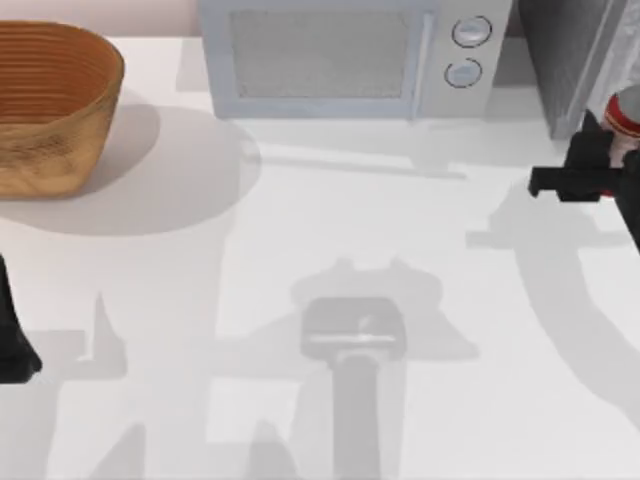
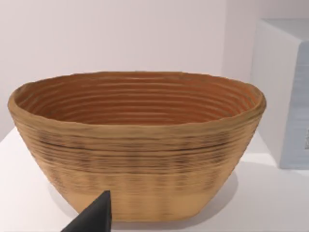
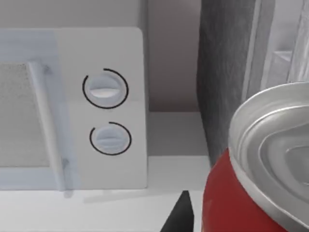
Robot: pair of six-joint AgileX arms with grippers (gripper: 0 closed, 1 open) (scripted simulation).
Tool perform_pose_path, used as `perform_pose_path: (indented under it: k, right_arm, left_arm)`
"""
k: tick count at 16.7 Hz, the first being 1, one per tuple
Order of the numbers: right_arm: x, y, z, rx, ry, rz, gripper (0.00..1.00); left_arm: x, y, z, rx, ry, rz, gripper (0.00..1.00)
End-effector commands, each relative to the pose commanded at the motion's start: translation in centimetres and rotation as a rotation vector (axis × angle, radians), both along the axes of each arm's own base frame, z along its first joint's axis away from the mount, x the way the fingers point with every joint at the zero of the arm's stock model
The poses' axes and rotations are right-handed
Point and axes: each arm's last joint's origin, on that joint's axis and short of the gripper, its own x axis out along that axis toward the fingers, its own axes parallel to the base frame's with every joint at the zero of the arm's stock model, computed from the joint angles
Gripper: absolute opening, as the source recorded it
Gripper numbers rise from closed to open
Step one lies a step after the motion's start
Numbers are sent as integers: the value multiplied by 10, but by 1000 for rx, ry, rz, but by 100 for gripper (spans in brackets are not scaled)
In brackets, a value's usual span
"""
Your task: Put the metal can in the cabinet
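Carrying the metal can (image 1: 626, 112) toward the cabinet (image 1: 570, 50), the right claw (image 1: 612, 160) holds it lifted off the bench (image 1: 330, 220), just in front of the cabinet's speckled side and lighter door frame; this looks like the transport step, with the placing not yet done. The right claw is closed on the can's red body, its silver top close in the right wrist view. Next, I judge, it must move the can past the door frame into the cabinet. The basket (image 1: 50, 105), well apart from the cabinet beyond the microwave (image 1: 330, 55), holds nothing. The left claw (image 1: 15, 345) sits parked near the basket; I cannot tell its opening.
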Motion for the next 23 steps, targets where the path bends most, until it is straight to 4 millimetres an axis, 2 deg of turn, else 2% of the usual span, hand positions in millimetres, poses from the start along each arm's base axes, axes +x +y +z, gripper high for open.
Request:
perform_pose_path:
  k: [4,9,13,16,19,23]
  right_arm:
    - [-20,-20,18,15,-44,-2,0]
    - [-67,-55,26,16,-88,-10,0]
    - [-106,-77,15,10,-120,-11,0]
    - [-128,-86,-1,3,-144,-5,0]
    - [-141,-92,-16,-4,-167,3,0]
    - [-147,-94,-28,-12,-181,10,0]
  left_arm:
    - [0,0,0,0,0,0,100]
    - [0,0,0,0,0,0,100]
    - [0,0,0,0,0,0,100]
    - [0,0,0,0,0,0,100]
    - [0,0,0,0,0,0,100]
    - [0,0,0,0,0,0,100]
